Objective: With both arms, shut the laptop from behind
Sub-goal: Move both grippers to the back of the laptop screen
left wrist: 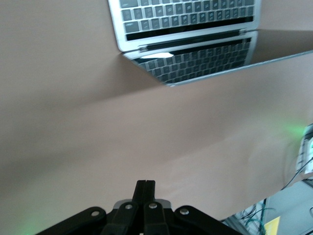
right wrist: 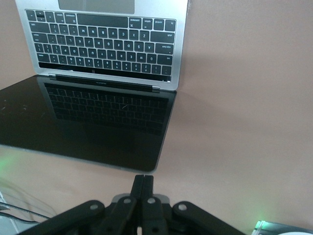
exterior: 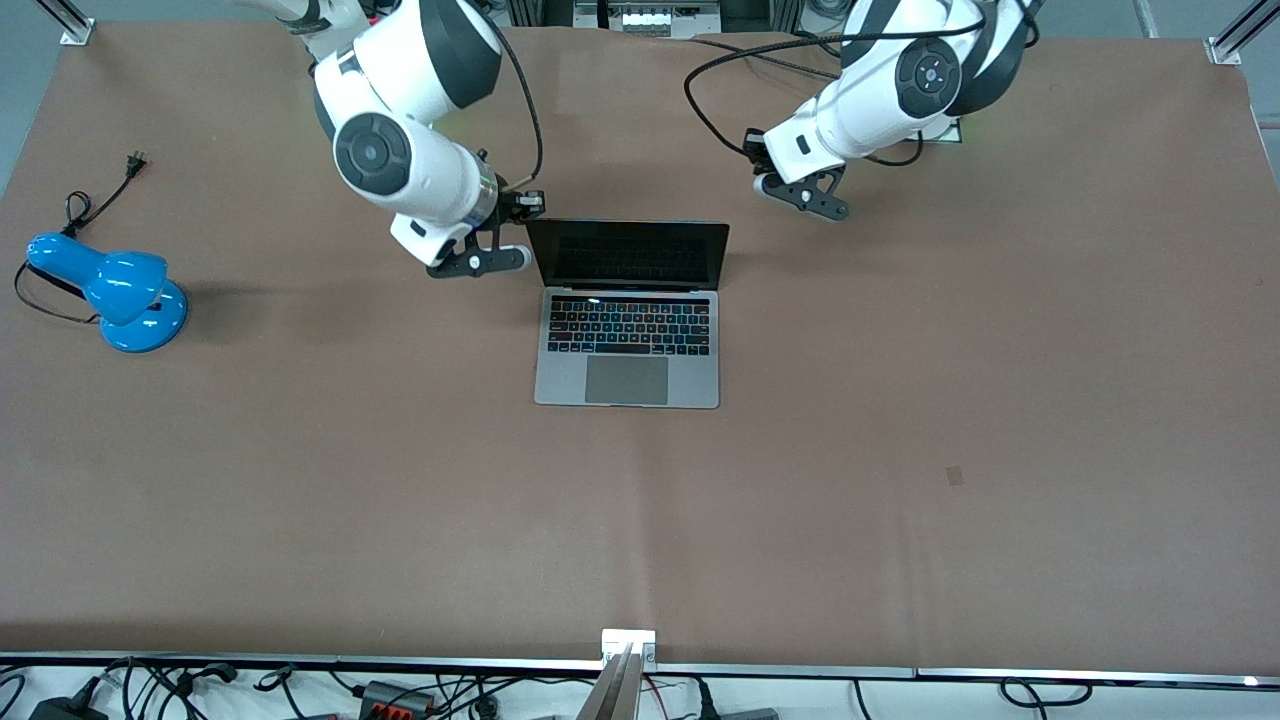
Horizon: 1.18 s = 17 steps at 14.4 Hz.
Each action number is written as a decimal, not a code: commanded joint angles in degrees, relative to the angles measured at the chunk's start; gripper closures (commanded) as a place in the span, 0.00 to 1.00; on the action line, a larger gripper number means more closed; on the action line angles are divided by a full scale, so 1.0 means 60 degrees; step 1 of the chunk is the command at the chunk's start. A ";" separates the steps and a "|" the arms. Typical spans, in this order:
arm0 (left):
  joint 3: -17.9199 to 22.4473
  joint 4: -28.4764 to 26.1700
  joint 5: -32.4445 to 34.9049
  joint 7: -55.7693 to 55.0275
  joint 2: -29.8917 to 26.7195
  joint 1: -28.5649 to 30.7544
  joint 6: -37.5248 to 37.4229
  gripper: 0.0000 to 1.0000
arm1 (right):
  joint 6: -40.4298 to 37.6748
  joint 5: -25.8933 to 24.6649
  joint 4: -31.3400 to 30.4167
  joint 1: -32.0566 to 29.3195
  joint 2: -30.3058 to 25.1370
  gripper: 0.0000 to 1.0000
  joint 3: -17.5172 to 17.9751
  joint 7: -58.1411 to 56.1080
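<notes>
The laptop lies open in the middle of the table, its dark screen upright and facing the front camera. My right gripper is shut and empty, right beside the screen's edge toward the right arm's end. In the right wrist view its fingertips sit just off the screen's top corner. My left gripper is shut and empty, high over the bare table, apart from the laptop toward the left arm's end. In the left wrist view the gripper is well off the laptop.
A blue desk lamp with a loose black cord and plug lies at the right arm's end of the table. Cables and boxes run along the table edge nearest the front camera.
</notes>
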 commanded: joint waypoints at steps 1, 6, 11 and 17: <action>-0.0152 -0.0764 -0.1095 0.0810 -0.0383 -0.0205 0.0793 0.99 | 0.0348 0.0305 -0.0798 0.0245 -0.0700 1.00 -0.0105 0.0143; -0.0868 -0.1263 -0.1861 0.1281 -0.0368 -0.0249 0.1730 0.99 | 0.1123 0.0540 -0.0887 0.0889 -0.0043 1.00 -0.0105 0.0656; -0.1206 -0.1220 -0.2006 0.1311 0.0494 -0.0308 0.3690 0.99 | 0.1607 0.0540 -0.0799 0.0934 0.0441 1.00 -0.0119 0.0671; -0.1222 -0.0796 -0.3384 0.3318 0.1579 -0.0147 0.4940 0.99 | 0.1886 0.0628 -0.0332 0.0846 0.0895 1.00 -0.0119 0.0773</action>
